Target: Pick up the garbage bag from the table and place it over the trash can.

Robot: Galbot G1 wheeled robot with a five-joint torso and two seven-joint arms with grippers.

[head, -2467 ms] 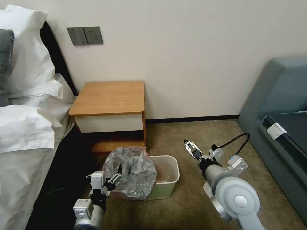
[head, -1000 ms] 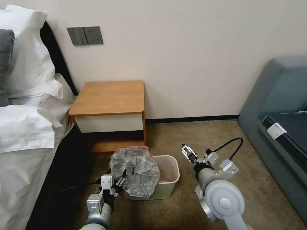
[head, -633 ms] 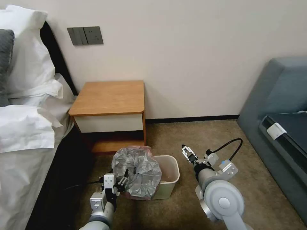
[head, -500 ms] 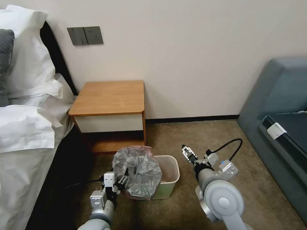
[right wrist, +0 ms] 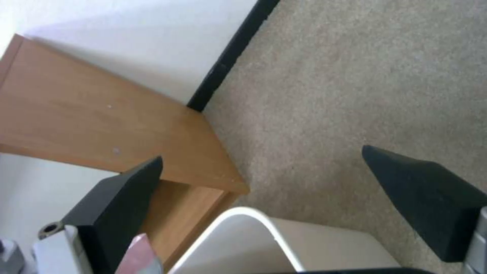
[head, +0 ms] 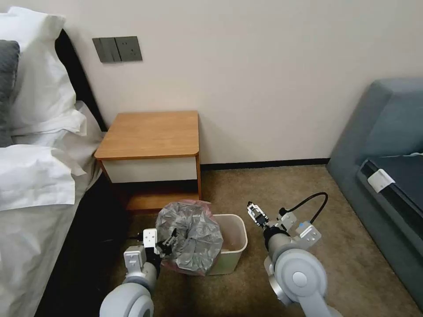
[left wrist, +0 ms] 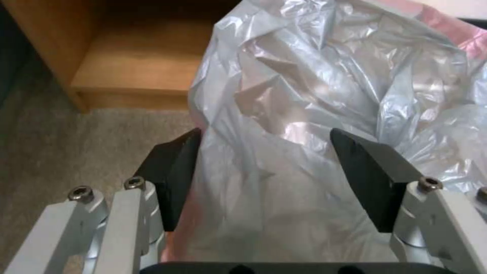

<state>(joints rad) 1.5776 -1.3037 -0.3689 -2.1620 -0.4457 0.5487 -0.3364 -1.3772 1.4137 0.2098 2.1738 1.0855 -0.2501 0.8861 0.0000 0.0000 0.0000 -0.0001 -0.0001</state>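
Left gripper (head: pixel 167 243), jaws now closing on the garbage bag (head: pixel 190 237) draped half over trash can (head: pixel 235 246); right gripper (head: pixel 254 214) open, empty, edging closer.

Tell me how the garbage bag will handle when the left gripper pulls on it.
The garbage bag is thin, crinkled film, so it will probably be floppy and stretch or bunch rather than hold shape. It looks very light, so it may lift off the trash can, which it covers only on one side. The glossy film could slip between the open fingers of the left gripper.
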